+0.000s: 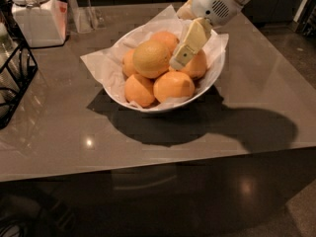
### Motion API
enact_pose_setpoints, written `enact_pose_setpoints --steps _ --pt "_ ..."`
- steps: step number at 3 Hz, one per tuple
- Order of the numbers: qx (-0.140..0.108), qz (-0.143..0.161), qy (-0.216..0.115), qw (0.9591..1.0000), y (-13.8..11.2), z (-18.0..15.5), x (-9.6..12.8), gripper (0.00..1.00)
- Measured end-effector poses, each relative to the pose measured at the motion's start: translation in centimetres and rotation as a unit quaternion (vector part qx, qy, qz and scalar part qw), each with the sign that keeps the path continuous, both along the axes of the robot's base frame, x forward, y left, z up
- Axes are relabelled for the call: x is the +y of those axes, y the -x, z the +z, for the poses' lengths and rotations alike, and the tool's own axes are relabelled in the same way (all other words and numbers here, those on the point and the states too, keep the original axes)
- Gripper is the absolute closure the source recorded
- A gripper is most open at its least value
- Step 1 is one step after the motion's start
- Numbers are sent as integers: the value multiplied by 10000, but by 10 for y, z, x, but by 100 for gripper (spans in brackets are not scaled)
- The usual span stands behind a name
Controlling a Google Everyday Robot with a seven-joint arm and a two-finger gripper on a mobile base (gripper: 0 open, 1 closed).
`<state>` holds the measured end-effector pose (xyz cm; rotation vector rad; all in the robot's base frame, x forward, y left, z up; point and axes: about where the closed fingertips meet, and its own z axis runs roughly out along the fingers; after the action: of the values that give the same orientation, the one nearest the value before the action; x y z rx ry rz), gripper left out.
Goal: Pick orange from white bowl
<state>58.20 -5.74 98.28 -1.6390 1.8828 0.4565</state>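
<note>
Gripper (178, 61) just beside orange (151, 58) in white bowl (214, 75)
</note>
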Motion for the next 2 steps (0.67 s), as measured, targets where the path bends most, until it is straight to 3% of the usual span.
enact_pose_setpoints --steps 2 --pt "119 500 -403 9979 -6 -10 41 0"
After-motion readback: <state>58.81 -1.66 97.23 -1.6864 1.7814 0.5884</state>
